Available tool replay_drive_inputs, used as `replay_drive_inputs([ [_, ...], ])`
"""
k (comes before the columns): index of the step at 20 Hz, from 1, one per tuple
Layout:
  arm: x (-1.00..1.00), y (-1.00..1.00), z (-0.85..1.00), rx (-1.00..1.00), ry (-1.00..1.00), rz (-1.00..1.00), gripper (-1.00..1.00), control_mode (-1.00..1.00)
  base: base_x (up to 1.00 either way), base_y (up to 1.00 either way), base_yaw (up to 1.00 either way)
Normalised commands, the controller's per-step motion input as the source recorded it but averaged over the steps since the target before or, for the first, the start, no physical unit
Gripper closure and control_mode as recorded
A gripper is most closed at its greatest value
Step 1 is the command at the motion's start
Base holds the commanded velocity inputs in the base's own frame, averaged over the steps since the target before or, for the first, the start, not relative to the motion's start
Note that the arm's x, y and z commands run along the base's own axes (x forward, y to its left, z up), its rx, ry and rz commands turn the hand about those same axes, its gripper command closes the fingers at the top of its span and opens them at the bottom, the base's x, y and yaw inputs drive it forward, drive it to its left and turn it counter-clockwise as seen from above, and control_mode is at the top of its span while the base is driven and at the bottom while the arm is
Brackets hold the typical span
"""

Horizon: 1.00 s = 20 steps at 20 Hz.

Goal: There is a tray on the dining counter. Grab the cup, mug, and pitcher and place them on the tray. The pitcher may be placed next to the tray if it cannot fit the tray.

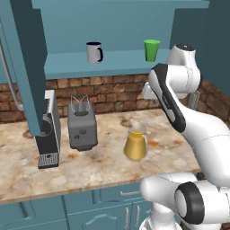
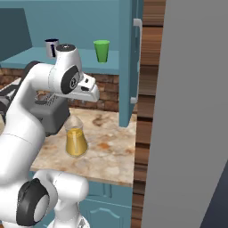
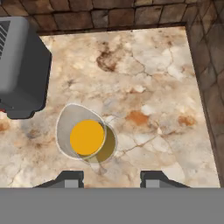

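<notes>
**Hand view: gripper hanging above the pitcher, nothing gripped**

Hand view is looking straight down, where the gripper (image 3: pixel 111 177) is hovering with its jaws partly open and holding nothing. The one pitcher (image 3: pixel 87 138) is standing on the marble worktop (image 3: pixel 148 87) just ahead of the tips and off to one side, not between them.

A descent from here is risking a fingertip landing on the glass rim, which could tip the carafe and spill the orange liquid; the narrow neck and sloped wall are also looking slippery.

Beside it, one toaster (image 1: pixel 81 125) is crowding the approach, with one coffee machine (image 1: pixel 48 134) beyond the toaster.

Farther back, one mug (image 1: pixel 94 52) and one cup (image 1: pixel 152 50) are waiting on the shelf (image 1: pixel 121 60), well apart.
</notes>
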Motion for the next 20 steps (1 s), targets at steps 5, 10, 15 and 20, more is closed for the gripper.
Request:
replay_drive_inputs([
  [5,-0.01,0.0,0.0,0.0,0.0,-0.08,-1.0,-1.0,0.0,0.0,0.0],
  [10,-0.27,0.0,0.05,0.03,0.0,-0.26,-1.0,-1.0,0.0,0.0,0.0],
  [15,-0.52,-0.04,0.25,0.09,-0.06,-0.28,-1.0,-1.0,0.0,0.0,0.0],
  [20,-0.54,-0.08,0.35,0.18,-0.2,-0.26,-1.0,-1.0,0.0,0.0,0.0],
])
